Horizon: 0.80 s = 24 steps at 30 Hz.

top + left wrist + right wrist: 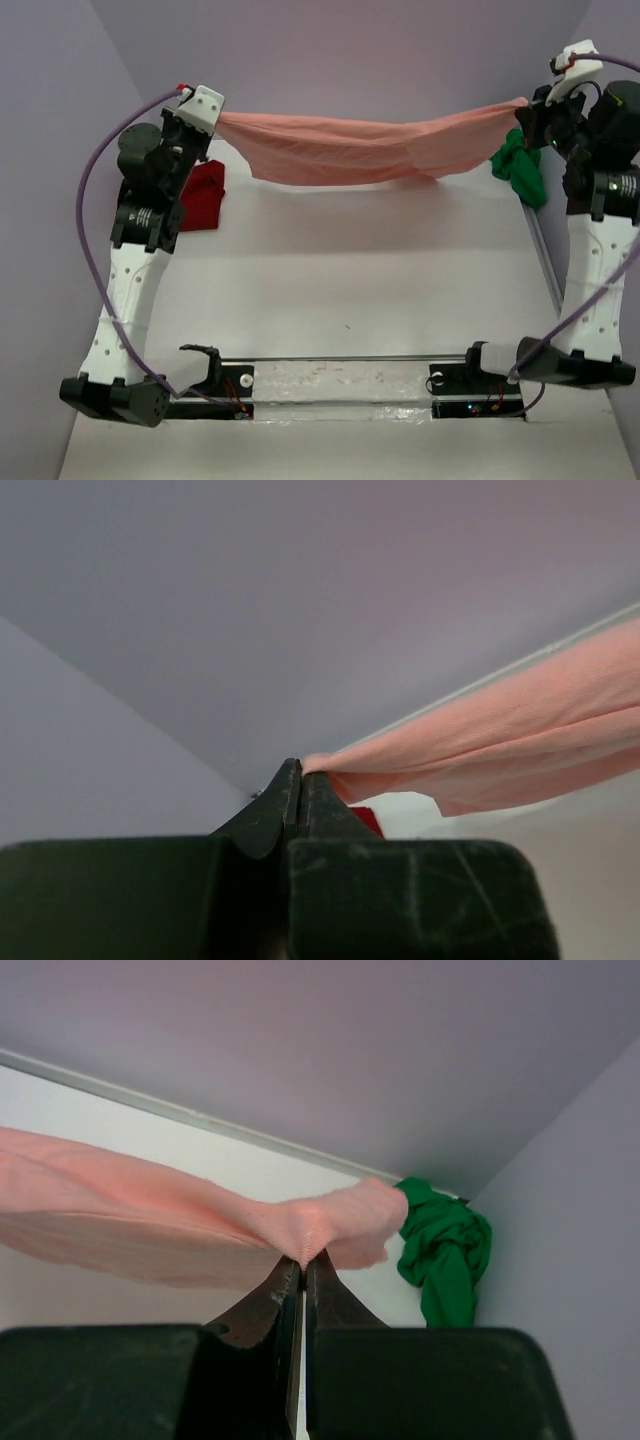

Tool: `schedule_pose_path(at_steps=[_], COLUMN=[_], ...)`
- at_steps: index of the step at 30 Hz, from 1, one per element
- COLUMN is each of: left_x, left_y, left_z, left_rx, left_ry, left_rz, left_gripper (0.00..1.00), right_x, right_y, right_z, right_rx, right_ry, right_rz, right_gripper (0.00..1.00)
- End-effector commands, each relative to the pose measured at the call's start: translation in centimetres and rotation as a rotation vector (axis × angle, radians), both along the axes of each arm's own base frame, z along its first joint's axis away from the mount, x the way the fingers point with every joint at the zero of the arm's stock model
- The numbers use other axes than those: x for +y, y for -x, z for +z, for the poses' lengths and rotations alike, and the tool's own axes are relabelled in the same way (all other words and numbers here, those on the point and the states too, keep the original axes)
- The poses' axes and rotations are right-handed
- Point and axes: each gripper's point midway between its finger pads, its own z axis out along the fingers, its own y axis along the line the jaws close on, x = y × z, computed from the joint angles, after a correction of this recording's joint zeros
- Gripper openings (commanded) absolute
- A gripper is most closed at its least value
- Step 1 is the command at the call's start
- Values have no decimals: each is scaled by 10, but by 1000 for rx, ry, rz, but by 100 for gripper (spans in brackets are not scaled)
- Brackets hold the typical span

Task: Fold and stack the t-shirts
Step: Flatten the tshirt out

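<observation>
— Where's the salmon-pink shirt (370, 150)?
— Lifted, stretched wide, pinched at both ends, sagging in the middle.
— The others?
— At the left lies the dark red shirt (203, 195), folded flat; the green shirt (522, 168) is bunched in the far right corner.

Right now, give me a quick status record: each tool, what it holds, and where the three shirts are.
left tool: shut on one end of the salmon-pink t-shirt
right tool: shut on the other end
salmon-pink t-shirt: stretched between the two tools, sagging in the middle
dark red t-shirt: folded flat on the table, beside the left arm
green t-shirt: bunched by the right wall, next to the right arm
folded or stacked: the dark red t-shirt
</observation>
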Motion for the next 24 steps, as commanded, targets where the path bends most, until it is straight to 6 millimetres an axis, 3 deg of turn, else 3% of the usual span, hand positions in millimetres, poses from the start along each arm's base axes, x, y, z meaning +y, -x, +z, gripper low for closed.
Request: schedule_pose_path(at_steps=[1,2,3,5,7,10,13,16,17,18,19,21,22,24], left_x=[0,-1,-2,2,5,12,14,14,15,15,17,21,20,19], left_y=[56,72,73,96,113,125,124,106,99,80,61,39,18,-4], left_z=[36,34,34,36,41,51,61,61,58,46,38,23,1,-6], left_rx=[-111,-104,-106,-125,-141,-170,-188,-181,-176,-143,-136,-117,-63,-67], left_ry=[26,21,16,14,20,28,39,57,67,73,76,81,74,81], left_rz=[-72,-92,-99,-99,-95,-78,-67,-53,-42,-30,-10,28,35,42], left_gripper=[0,0,0,0,0,0,0,0,0,0,0,0,0,0], right_x=[2,5,7,5,5,-2,-8,-17,-21,-24,-29,-37,-43,-49], right_y=[42,63,71,85,105,114,109,88,72,62,38,10,-20,-49], right_z=[29,29,29,26,38,47,56,58,48,44,30,14,-14,-38], right_rx=[-143,-162,-173,-183,-237,-280,-302,-304,-271,-258,-216,-166,-91,-33], right_ry=[32,31,31,24,26,20,-2,-15,-16,-26,-29,-35,-36,-39], right_rz=[-22,-27,-27,-55,-79,-136,-172,-204,-208,-217,-223,-241,-244,-244], right_gripper=[0,0,0,0,0,0,0,0,0,0,0,0,0,0])
